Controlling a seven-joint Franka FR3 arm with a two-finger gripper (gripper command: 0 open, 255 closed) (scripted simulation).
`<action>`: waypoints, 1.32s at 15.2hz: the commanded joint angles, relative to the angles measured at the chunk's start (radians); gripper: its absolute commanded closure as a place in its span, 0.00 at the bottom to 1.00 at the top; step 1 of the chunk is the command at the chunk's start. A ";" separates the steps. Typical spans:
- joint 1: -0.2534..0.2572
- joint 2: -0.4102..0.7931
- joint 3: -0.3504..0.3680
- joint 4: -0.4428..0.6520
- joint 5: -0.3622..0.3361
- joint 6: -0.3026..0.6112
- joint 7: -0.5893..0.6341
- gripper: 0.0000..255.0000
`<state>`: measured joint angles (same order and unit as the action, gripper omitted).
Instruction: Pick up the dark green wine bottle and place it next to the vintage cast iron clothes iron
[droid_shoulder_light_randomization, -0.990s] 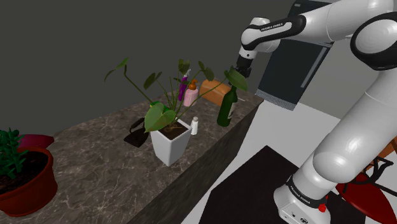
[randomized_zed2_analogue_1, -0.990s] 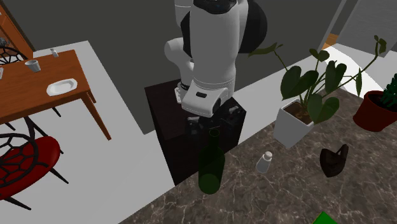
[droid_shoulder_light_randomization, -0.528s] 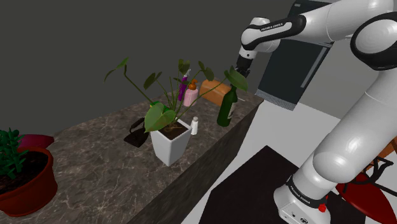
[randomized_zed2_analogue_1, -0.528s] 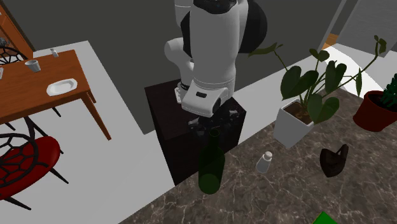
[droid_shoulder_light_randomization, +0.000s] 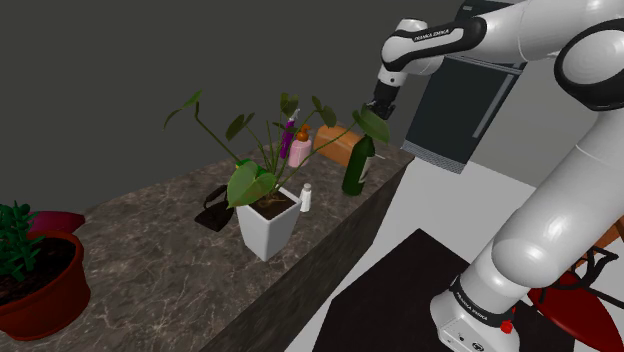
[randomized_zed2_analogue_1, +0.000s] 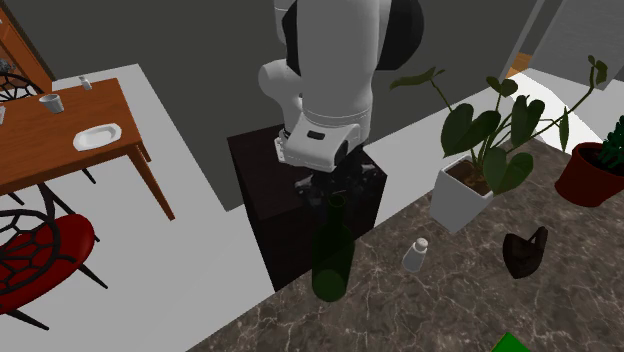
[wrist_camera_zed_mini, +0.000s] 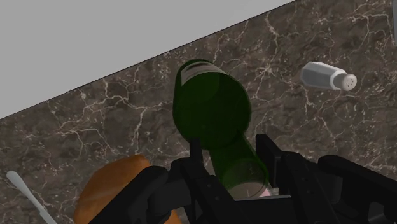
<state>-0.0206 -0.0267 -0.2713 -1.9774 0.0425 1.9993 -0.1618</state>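
The dark green wine bottle (droid_shoulder_light_randomization: 354, 172) stands upright near the stone counter's edge, right of the potted plant in the shoulder view. My black gripper (droid_shoulder_light_randomization: 373, 122) comes down on it from above, partly behind a leaf. In the wrist view the gripper (wrist_camera_zed_mini: 232, 153) is shut on the neck of the bottle (wrist_camera_zed_mini: 213, 111), one finger on each side. In the second exterior view the gripper (randomized_zed2_analogue_1: 335, 197) sits on top of the bottle (randomized_zed2_analogue_1: 332, 255). The dark clothes iron (droid_shoulder_light_randomization: 214, 208) (randomized_zed2_analogue_1: 524, 252) rests on the counter beyond the white planter.
A leafy plant in a white planter (droid_shoulder_light_randomization: 268, 225) (randomized_zed2_analogue_1: 462, 200) stands between bottle and iron. A small white shaker (droid_shoulder_light_randomization: 306, 198) (randomized_zed2_analogue_1: 415, 254) (wrist_camera_zed_mini: 327, 76) sits beside the planter. A pink bottle (droid_shoulder_light_randomization: 298, 147), an orange object (droid_shoulder_light_randomization: 335, 140) and a red pot (droid_shoulder_light_randomization: 40, 285) share the counter (droid_shoulder_light_randomization: 150, 240).
The fingers have shut on the bottle's neck. Since then the hand has risen a little, and the bottle with it.
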 joint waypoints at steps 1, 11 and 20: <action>0.001 -0.006 0.001 0.022 -0.002 -0.028 0.004 1.00; 0.001 -0.019 0.002 0.143 -0.008 -0.160 0.012 1.00; 0.001 -0.010 0.001 0.273 -0.006 -0.283 0.015 1.00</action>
<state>-0.0185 -0.0414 -0.2687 -1.7224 0.0350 1.7306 -0.1449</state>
